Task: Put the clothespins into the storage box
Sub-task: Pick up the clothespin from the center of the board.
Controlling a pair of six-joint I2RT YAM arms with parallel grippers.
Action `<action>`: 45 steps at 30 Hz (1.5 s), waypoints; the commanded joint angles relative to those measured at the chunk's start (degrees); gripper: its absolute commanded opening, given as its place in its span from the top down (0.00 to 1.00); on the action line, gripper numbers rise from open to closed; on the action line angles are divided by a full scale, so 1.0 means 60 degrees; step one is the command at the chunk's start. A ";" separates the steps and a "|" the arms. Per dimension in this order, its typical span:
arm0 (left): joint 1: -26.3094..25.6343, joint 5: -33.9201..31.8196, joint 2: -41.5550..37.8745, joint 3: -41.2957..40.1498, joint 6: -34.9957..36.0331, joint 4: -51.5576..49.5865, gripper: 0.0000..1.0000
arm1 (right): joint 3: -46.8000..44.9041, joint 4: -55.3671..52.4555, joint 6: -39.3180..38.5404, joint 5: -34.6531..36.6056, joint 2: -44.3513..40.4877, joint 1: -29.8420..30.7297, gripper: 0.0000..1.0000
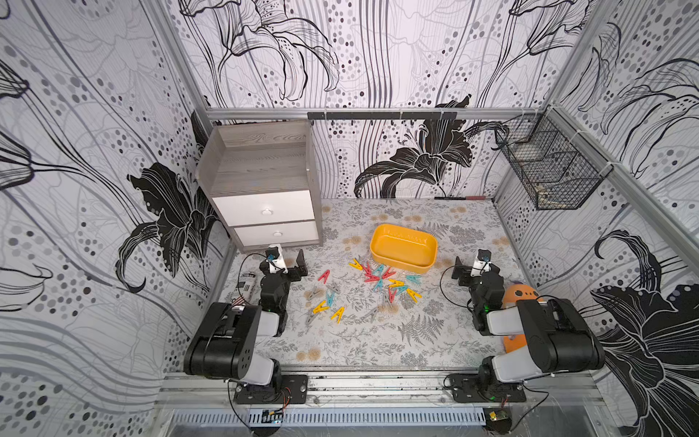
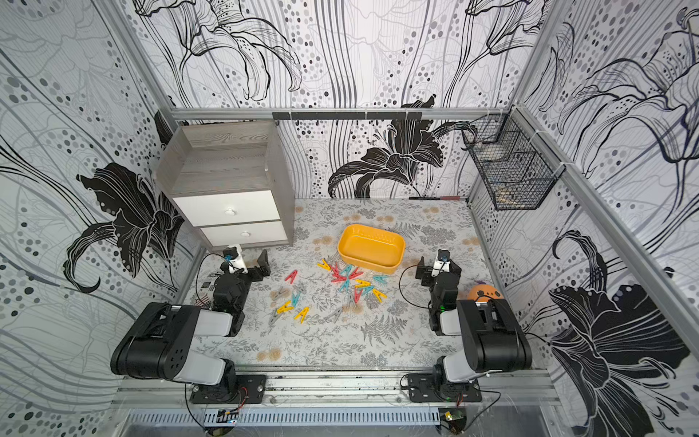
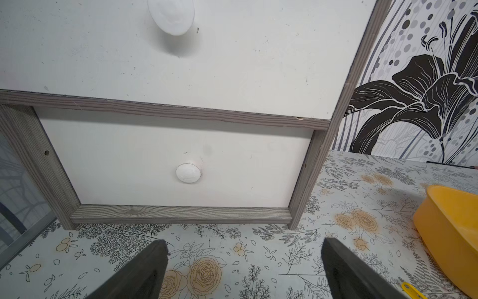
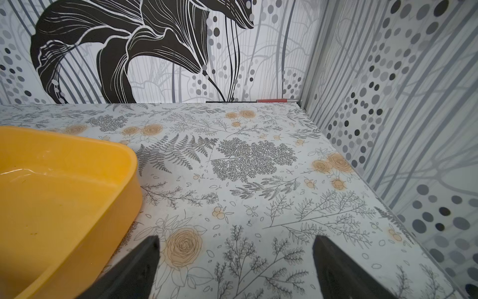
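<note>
Several clothespins (image 1: pixel 382 278) in yellow, red-pink, teal and grey lie scattered on the floral table, one cluster just in front of the storage box and a looser group (image 1: pixel 325 302) to its left; both top views show them (image 2: pixel 351 280). The yellow storage box (image 1: pixel 404 248) (image 2: pixel 371 248) stands behind them with nothing in it. My left gripper (image 1: pixel 283 262) (image 3: pixel 243 242) is open and holds nothing, low over the table facing the cabinet's lower drawer. My right gripper (image 1: pixel 476 265) (image 4: pixel 236 237) is open and holds nothing, just right of the box (image 4: pixel 77 145).
A grey wood cabinet (image 1: pixel 264 181) with two white drawers stands at the back left. A black wire basket (image 1: pixel 548 166) hangs on the right wall. An orange object (image 1: pixel 520 295) sits behind my right arm, a printed can (image 1: pixel 246 285) beside my left arm.
</note>
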 commanded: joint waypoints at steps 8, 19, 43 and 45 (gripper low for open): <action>0.0043 0.0010 0.0027 -0.0020 0.0103 0.0426 0.02 | 0.0108 0.0054 -0.0135 -0.0110 0.0062 -0.0022 0.03; 0.0223 0.0275 -0.0071 0.0012 -0.0033 0.0399 0.03 | 0.0134 0.0036 -0.0124 -0.0121 0.0063 -0.0022 0.03; -0.2947 -0.2092 -0.0987 0.6355 -0.2862 -1.5982 0.01 | 0.5035 -1.1560 0.2093 -0.0883 -0.2211 0.0767 0.01; -0.2951 -0.2009 -0.0445 0.6502 -0.3006 -1.6319 0.02 | 0.5305 -1.2052 0.1987 -0.0313 -0.2030 0.1412 0.01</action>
